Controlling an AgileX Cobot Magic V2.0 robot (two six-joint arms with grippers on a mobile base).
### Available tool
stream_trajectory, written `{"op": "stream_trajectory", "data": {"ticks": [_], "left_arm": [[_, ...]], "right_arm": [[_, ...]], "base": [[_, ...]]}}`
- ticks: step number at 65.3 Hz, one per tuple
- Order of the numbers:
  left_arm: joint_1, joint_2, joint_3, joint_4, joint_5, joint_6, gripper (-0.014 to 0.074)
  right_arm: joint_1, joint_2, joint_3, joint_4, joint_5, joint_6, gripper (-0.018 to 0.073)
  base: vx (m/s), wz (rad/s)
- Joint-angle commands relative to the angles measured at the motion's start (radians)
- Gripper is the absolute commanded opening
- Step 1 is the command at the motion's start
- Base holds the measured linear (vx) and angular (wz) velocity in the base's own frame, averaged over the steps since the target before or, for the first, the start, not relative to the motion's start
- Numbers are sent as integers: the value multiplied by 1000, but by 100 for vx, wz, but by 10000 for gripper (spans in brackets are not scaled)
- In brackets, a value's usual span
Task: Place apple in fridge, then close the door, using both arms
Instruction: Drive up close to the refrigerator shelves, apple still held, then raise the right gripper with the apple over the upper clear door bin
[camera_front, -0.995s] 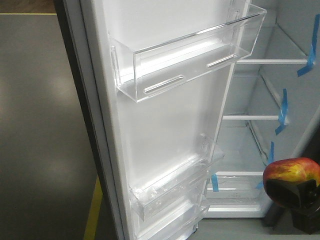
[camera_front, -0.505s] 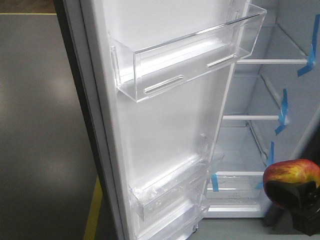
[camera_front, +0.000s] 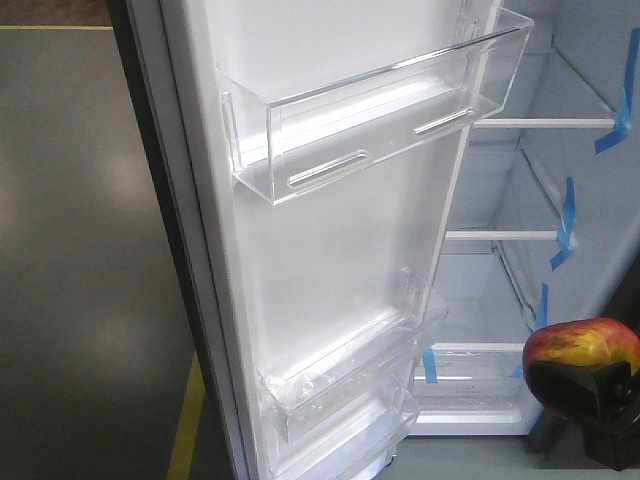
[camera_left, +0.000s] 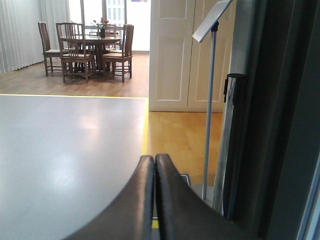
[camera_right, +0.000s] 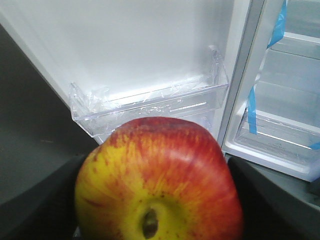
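The apple (camera_front: 583, 345) sits clamped in the right gripper (camera_front: 588, 392) at 4 o'clock in the front view, outside the fridge (camera_front: 500, 300) and low before its opening. Black fingers (camera_right: 35, 200) press its sides, and its stem end faces the wrist camera.

The door (camera_front: 330, 250) stands wide open and fills the middle of the front view, its white lining turned toward the camera. A clear upper bin (camera_front: 370, 120) juts out at 12 o'clock. A lower bin (camera_front: 340, 380) lies at 9 o'clock from the apple, with another just beneath it. From the right wrist, that lower bin is at 12 o'clock above the apple and the fridge's bottom compartment at 2 o'clock.

Inside the fridge, glass shelves (camera_front: 540, 123) stack up at 3 o'clock, with strips of blue tape (camera_front: 567, 215) along the right wall.

The left gripper (camera_left: 154, 200) is pressed shut with nothing between its fingers. It points across a grey floor (camera_left: 65, 150) edged by a yellow line (camera_left: 145, 130). The door's dark edge (camera_left: 260, 125) rises at 3 o'clock. A thin stand (camera_left: 210, 100) with a tilted panel is at 1 o'clock, white cupboard doors (camera_left: 185, 55) are at 12 and a dining table (camera_left: 92, 42) with chairs is at 11.
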Motion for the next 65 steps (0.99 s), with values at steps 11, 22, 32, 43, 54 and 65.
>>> {"op": "stream_trajectory", "data": {"ticks": [11, 22, 32, 43, 54, 65], "left_arm": [[-5, -15, 28, -8, -77, -4, -6], [-5, -15, 28, -8, -77, -4, -6], [-5, -15, 28, -8, -77, -4, -6], [-5, -15, 28, -8, -77, -4, -6], [-5, -15, 28, -8, -77, -4, -6], [-5, -15, 28, -8, -77, -4, -6]], "right_arm": [[-2, -1, -27, 17, -74, -9, 162], [-2, -1, -27, 18, -76, -9, 162], [-2, -1, -28, 18, -81, -9, 162], [-2, 11, -99, 18, -70, -11, 162], [-2, 68, -229, 21, -51, -11, 162], [-2, 165, -362, 27, -50, -19, 164]], "base": [[0, 0], [0, 0], [0, 0], [0, 0], [0, 0], [0, 0]]}}
